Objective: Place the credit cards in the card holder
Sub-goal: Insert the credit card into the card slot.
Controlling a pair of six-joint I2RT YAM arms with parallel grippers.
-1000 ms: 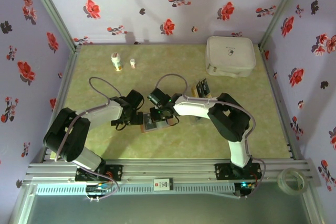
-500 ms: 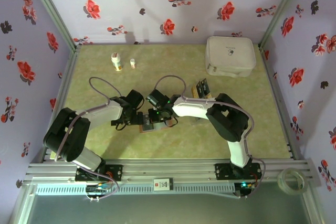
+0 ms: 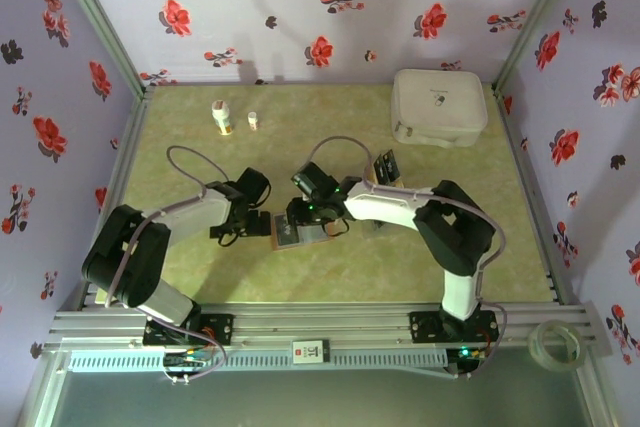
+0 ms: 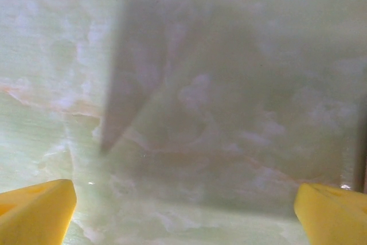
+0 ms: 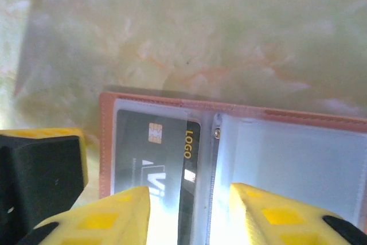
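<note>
The jaws of the right gripper stand a narrow way apart, and I see nothing pinched between the two yellow fingertips. They hover right over the open card holder, which lies flat on the tabletop with its reddish-brown rim showing round the clear sleeves. A black card with a gold chip and the orange word "LOGO" sits in the left-hand sleeve, and its right edge comes close to the spine at the middle. The right-hand sleeve looks pale and bare. Just beside the holder's left rim is a black block with a yellow top; I cannot tell what it belongs to.

The jaws of the left gripper are spread wide, one yellow tip in each lower corner of the wrist view. Between them is only the pale green marbled surface and a grey shadow.

From above, the two grippers meet near the middle of the tabletop, the left one just to the left of the card holder and the right one over it. The rest of the credit cards, black and tan, are in a small cluster near the right arm, on its far side and apart from the holder. A white rounded case sits at the far right corner. Two small bottles stand at the far left, well apart from everything else.
</note>
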